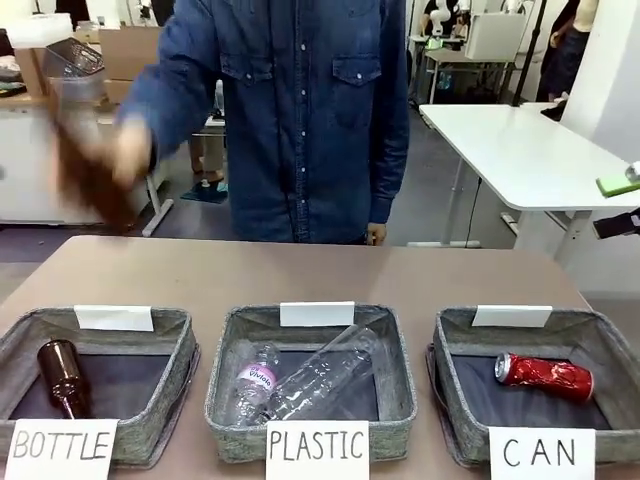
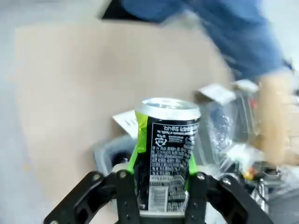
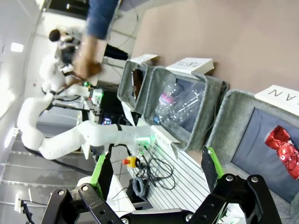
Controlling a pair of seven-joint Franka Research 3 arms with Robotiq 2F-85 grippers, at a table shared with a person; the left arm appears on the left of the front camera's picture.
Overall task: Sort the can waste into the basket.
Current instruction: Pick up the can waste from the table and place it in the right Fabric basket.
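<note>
A dark can [image 2: 168, 135] with a silver top and white print stands upright between the green pads of my left gripper [image 2: 163, 161], which is shut on it above the table. Blurred below it are a grey basket corner [image 2: 105, 156] and a white sign. A shiny red can [image 1: 545, 375] lies on its side on the dark floor of the grey basket [image 1: 455, 345] signed "CAN", at the front right. In the right wrist view, my right gripper [image 3: 156, 170] hangs open and empty above the baskets' near side, with the red can [image 3: 282, 149] in the basket [image 3: 229, 121] beyond it.
The middle basket [image 1: 225, 360] signed "PLASTIC" holds clear bottles [image 1: 310, 380]. The left one [image 1: 175, 345] signed "BOTTLE" holds a brown bottle [image 1: 62, 375]. A person in a denim shirt stands across the table with a blurred hand [image 1: 125, 150] raised at the left, holding something brown.
</note>
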